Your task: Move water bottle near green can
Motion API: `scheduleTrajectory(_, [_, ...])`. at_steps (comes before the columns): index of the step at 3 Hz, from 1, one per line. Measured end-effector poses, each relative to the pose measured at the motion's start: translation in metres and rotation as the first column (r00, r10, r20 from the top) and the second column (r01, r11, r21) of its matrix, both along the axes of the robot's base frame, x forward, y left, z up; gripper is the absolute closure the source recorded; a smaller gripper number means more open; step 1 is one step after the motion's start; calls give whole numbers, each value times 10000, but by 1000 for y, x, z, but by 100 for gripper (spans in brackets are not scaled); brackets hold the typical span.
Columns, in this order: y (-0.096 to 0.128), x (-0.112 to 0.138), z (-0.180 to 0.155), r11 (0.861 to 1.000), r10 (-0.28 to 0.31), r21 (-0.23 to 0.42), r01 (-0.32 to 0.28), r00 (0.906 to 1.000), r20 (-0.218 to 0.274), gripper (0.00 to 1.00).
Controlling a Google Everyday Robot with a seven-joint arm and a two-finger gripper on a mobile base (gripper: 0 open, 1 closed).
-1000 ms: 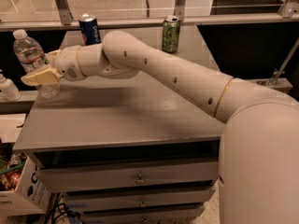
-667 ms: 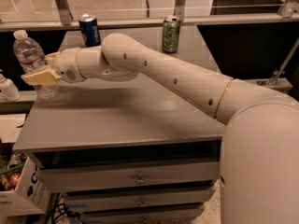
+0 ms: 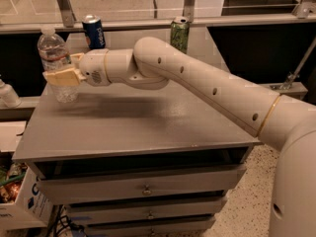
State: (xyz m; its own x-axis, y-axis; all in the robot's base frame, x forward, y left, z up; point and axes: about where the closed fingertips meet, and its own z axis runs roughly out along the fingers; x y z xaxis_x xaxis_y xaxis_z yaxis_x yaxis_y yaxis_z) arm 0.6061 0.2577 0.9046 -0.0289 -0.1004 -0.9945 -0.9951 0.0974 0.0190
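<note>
— What carries everything?

— A flat grey table top [image 3: 148,127] over a stack of drawers.

— And what stands on it?

— A clear ribbed plastic water bottle [image 3: 52,48] with a white cap, upright near the left edge. At the back edge stand a blue soda can [image 3: 94,32] on the left and a green can [image 3: 179,33] with a silver top near the middle, well apart.

— The gripper [image 3: 60,72]?

— Above the left edge, clasped around the bottle.
</note>
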Motion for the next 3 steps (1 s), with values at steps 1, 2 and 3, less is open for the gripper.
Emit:
scheduleTrajectory(1, [-51, -2, 15, 9977, -530, 432, 529, 9986, 5, 100])
scheduleTrajectory(2, [-121, 2, 21, 9864, -1549, 576, 1540, 9879, 108, 100])
scheduleTrajectory(3, [-197, 10, 13, 9572, -2890, 221, 2885, 9571, 194, 100])
